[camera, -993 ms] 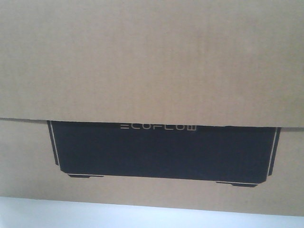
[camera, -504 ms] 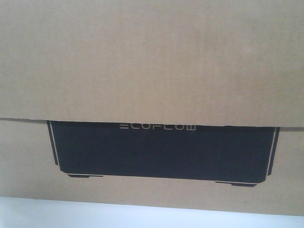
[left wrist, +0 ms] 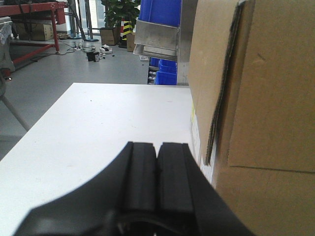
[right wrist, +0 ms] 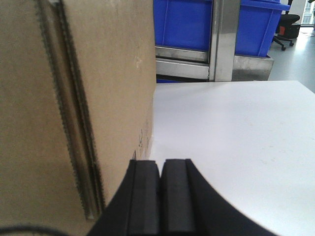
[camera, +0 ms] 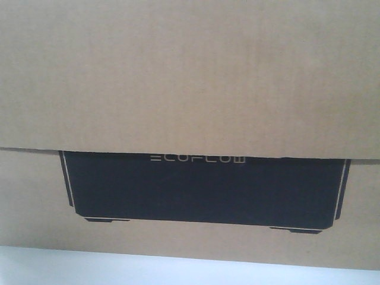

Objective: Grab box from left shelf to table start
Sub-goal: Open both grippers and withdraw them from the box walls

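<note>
Cardboard box (camera: pixel 190 77) on the table (left wrist: pixel 98 128) sits between left tool (left wrist: pixel 157 169) and right tool (right wrist: pixel 160 189) (both pressed together).

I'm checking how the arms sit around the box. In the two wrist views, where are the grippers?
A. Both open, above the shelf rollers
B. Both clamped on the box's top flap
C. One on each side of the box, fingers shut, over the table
C: the left gripper has the box on its right, the right gripper has it on its left, both with fingers together over the white table.

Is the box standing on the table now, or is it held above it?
Standing on it, apparently: the box meets the table with no visible gap in both wrist views.
</note>
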Controlling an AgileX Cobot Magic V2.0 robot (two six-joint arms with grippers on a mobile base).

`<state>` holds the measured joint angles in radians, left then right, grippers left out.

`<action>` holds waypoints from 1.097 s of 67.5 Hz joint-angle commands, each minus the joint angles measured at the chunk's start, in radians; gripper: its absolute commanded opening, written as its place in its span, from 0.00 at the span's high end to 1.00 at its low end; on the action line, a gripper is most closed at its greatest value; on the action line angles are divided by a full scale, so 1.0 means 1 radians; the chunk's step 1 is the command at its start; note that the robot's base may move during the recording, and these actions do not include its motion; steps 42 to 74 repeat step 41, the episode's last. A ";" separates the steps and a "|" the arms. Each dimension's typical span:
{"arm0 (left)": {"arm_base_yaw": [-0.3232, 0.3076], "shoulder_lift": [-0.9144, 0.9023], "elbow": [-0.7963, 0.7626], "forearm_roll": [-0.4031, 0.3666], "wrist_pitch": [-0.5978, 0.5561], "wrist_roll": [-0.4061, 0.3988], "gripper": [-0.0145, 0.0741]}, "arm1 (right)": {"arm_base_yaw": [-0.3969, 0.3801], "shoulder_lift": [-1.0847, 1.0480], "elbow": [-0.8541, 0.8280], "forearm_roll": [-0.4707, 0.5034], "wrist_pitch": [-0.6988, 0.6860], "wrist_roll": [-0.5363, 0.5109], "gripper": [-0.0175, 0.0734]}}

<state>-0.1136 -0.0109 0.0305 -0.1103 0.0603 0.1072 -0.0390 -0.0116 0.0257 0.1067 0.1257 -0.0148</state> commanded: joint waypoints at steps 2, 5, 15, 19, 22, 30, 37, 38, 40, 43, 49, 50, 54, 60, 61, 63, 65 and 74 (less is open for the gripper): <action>-0.001 -0.016 -0.004 -0.008 -0.094 -0.001 0.95 | -0.006 -0.008 0.008 -0.008 -0.100 0.000 0.74; -0.001 -0.016 -0.004 -0.008 -0.094 -0.001 0.95 | -0.006 -0.008 0.008 -0.008 -0.100 0.000 0.74; -0.001 -0.016 -0.004 -0.008 -0.094 -0.001 0.95 | -0.006 -0.008 0.008 -0.008 -0.100 0.000 0.74; -0.001 -0.016 -0.004 -0.008 -0.094 -0.001 0.95 | -0.006 -0.008 0.008 -0.008 -0.100 0.000 0.74; -0.001 -0.016 -0.004 -0.008 -0.094 -0.001 0.95 | -0.006 -0.008 0.008 -0.008 -0.100 0.000 0.74; -0.001 -0.016 -0.004 -0.008 -0.094 -0.001 0.95 | -0.006 -0.008 0.008 -0.008 -0.100 0.000 0.74; -0.001 -0.016 -0.004 -0.008 -0.094 -0.001 0.95 | -0.006 -0.008 0.008 -0.008 -0.100 0.000 0.74; -0.001 -0.016 -0.004 -0.008 -0.094 -0.001 0.95 | -0.006 -0.008 0.008 -0.008 -0.100 0.000 0.74; -0.001 -0.016 -0.004 -0.008 -0.094 -0.001 0.95 | -0.006 -0.008 0.008 -0.008 -0.100 0.000 0.74; -0.001 -0.016 -0.004 -0.008 -0.094 -0.001 0.95 | -0.006 -0.008 0.008 -0.008 -0.100 0.000 0.74; -0.001 -0.016 -0.004 -0.008 -0.094 -0.001 0.95 | -0.006 -0.008 0.008 -0.008 -0.100 0.000 0.74; -0.001 -0.016 -0.004 -0.008 -0.094 -0.001 0.95 | -0.006 -0.008 0.008 -0.008 -0.100 0.000 0.74; -0.001 -0.016 -0.004 -0.008 -0.094 -0.001 0.95 | -0.006 -0.008 0.008 -0.008 -0.100 0.000 0.74; -0.001 -0.016 -0.004 -0.008 -0.094 -0.001 0.95 | -0.006 -0.008 0.008 -0.008 -0.100 0.000 0.74; -0.001 -0.016 -0.004 -0.008 -0.094 -0.001 0.95 | -0.006 -0.008 0.008 -0.008 -0.100 0.000 0.74; -0.001 -0.016 -0.004 -0.008 -0.094 -0.001 0.95 | -0.006 -0.008 0.008 -0.008 -0.100 0.000 0.74; -0.001 -0.016 -0.004 -0.008 -0.094 -0.001 0.95 | -0.006 -0.008 0.008 -0.008 -0.100 0.000 0.74; -0.001 -0.016 -0.004 -0.008 -0.094 -0.001 0.95 | -0.006 -0.008 0.008 -0.008 -0.100 0.000 0.74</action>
